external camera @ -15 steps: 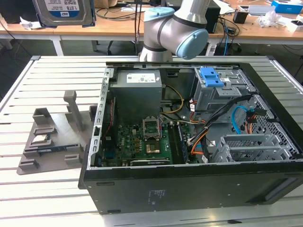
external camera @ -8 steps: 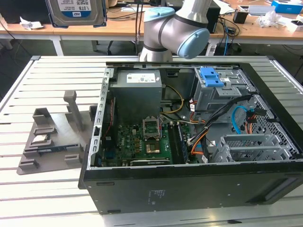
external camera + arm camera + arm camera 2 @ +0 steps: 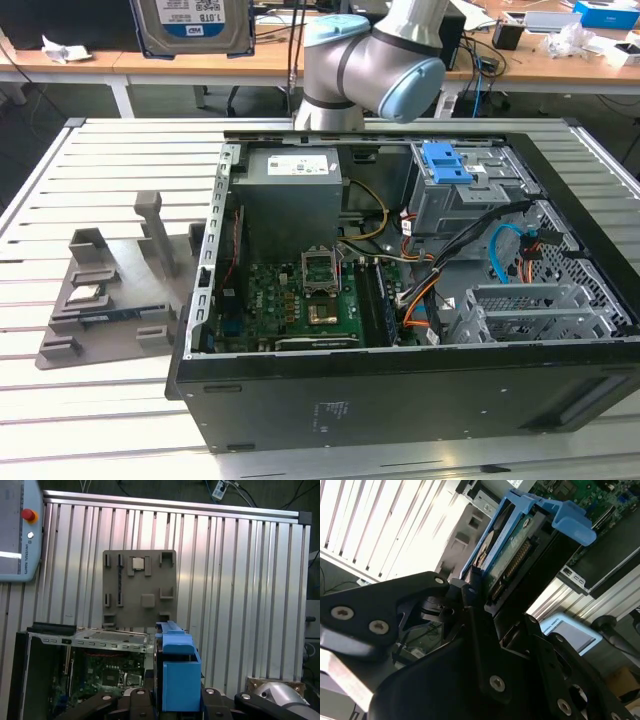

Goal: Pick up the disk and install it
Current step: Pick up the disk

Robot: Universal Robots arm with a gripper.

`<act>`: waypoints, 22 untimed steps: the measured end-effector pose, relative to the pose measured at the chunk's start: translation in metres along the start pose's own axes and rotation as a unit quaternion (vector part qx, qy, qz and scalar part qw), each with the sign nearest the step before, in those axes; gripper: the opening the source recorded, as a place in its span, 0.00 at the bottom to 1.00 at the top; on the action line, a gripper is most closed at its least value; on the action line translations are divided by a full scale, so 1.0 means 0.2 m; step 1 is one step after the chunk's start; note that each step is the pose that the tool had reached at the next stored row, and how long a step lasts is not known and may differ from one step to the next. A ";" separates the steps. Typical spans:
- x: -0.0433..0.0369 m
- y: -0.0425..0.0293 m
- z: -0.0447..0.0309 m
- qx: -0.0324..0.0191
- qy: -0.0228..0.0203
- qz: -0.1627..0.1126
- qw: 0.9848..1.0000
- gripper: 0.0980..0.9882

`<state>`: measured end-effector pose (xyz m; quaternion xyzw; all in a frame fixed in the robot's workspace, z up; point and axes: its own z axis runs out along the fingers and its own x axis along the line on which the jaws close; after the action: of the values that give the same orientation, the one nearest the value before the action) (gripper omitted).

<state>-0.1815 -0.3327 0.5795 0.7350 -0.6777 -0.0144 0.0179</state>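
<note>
The disk (image 3: 512, 547), in its blue carrier, is clamped in your pincer (image 3: 470, 587), high above the open computer case (image 3: 85, 636) on the bench (image 3: 240, 580). Judging by this, your pickup is done. The disk is not yet installed.

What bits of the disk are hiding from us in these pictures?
1. Exterior view: the disk runs off the top edge.
2. Second wrist view: the tool, shut on the disk, covers its near end.
3. First wrist view: the blue frame hides the disk's metal body; the bottom edge cuts off the case.
</note>
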 end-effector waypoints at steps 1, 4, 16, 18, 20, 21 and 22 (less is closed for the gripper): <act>0.001 -0.014 -0.001 0.000 0.000 0.000 1.000 0.30; 0.005 -0.061 -0.003 0.000 0.000 0.000 1.000 0.30; 0.023 -0.282 -0.013 0.000 0.000 0.000 1.000 0.30; 0.025 -0.309 -0.014 0.000 0.000 0.000 1.000 0.30; 0.028 -0.340 -0.016 0.000 0.000 0.000 1.000 0.30; 0.030 -0.362 -0.017 0.000 0.000 0.000 1.000 0.30; 0.031 -0.386 -0.018 0.000 0.000 0.000 1.000 0.30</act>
<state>-0.1041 -0.3327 0.5795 0.7350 -0.6777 -0.0145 0.0181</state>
